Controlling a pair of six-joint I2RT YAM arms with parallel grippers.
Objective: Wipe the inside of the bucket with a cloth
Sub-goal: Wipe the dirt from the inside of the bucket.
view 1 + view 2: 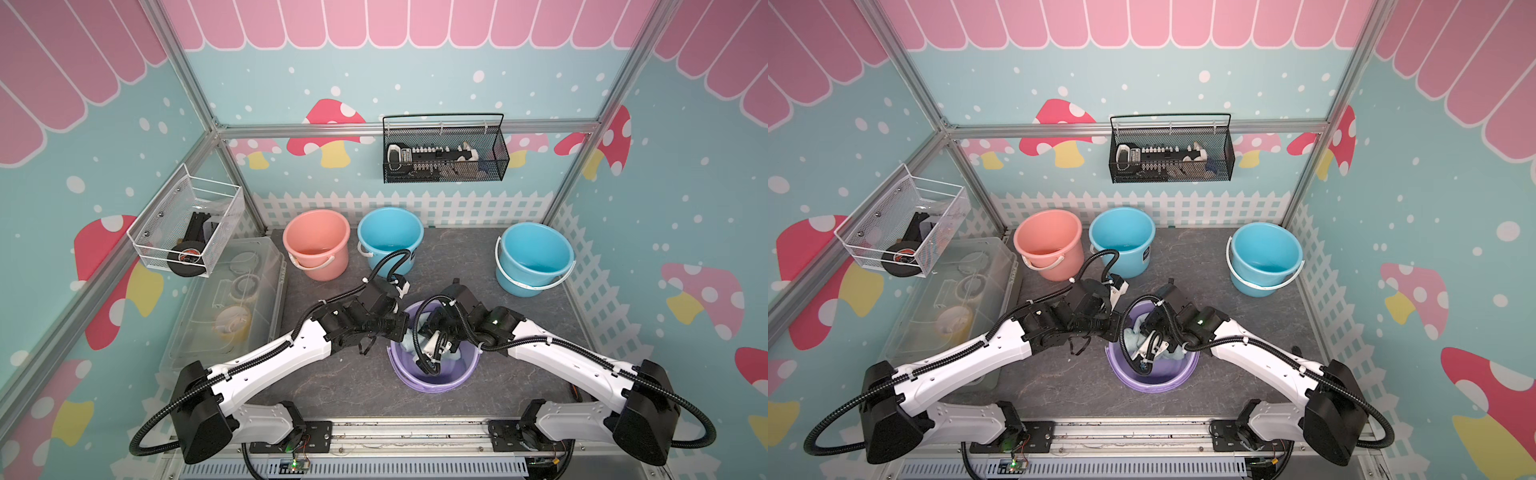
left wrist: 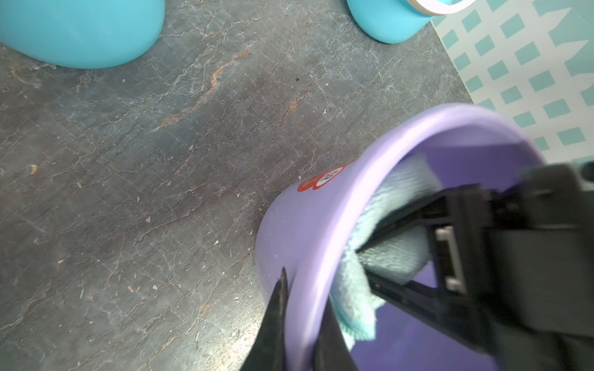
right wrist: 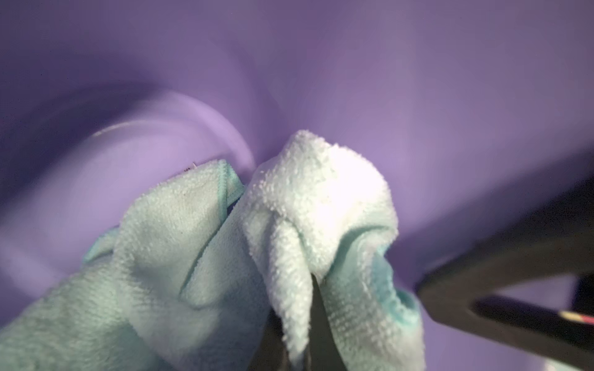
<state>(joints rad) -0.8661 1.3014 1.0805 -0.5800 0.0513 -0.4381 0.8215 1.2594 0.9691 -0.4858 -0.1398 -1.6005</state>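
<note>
The round lilac plastic bucket [image 1: 432, 384] stands on the grey stone-patterned counter [image 1: 353, 386], toward 6 o'clock from the counter's middle in both top views. The left claw [image 2: 303, 308] is clamped on the bucket's rim at its 9 o'clock side, one finger outside the wall and one inside. The right claw [image 3: 299, 337] reaches into the bucket, pinched tight on the pale aqua-green terry cloth [image 3: 193, 241], which bunches against the inner wall. A salmon-pink plastic bucket [image 1: 320, 266] stands at 11 o'clock, a blue plastic bucket [image 1: 386, 230] at 12 and a second blue bucket [image 1: 536, 249] at 2.
</note>
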